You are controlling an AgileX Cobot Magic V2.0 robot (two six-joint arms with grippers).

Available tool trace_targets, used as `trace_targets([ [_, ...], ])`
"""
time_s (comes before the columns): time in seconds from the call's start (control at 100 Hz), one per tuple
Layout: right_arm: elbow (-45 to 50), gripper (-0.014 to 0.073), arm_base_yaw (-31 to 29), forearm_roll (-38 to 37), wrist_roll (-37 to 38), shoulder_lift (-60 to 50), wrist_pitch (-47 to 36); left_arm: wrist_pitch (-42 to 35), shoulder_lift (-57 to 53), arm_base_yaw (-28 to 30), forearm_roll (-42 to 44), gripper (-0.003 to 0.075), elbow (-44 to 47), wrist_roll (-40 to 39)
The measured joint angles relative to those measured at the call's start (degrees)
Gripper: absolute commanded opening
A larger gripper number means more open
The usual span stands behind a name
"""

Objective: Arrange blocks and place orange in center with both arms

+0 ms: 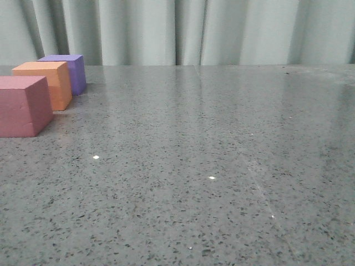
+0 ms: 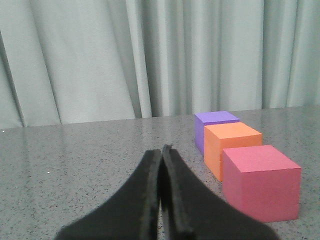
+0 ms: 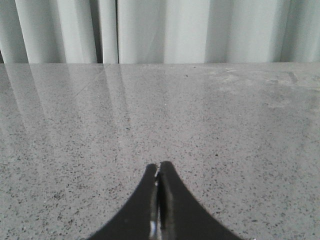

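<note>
Orange block (image 1: 43, 83) sits mid-row at far left of table (image 1: 211, 166), purple block (image 1: 69, 71) behind, pinkish-red block (image 1: 23, 105) nearest. Left gripper (image 2: 161, 150) and right gripper (image 3: 159, 167) both pressed together, holding nothing. Arrangement looks finished; nothing obvious left.

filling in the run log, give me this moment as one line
blocks: purple cube, orange cube, pinkish-red cube in a row, orange in middle | left end effector: shut, empty | right end effector: shut, empty
</note>
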Motion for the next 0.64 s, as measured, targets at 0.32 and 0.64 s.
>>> trace_targets([
  [0.32, 0.0, -0.0067, 0.0, -0.1, 0.0, 0.0, -0.4, 0.0, 0.0, 0.0, 0.0, -0.0019, 0.0, 0.0],
  [0.64, 0.0, -0.0067, 0.0, -0.1, 0.0, 0.0, -0.4, 0.0, 0.0, 0.0, 0.0, -0.0019, 0.0, 0.0],
])
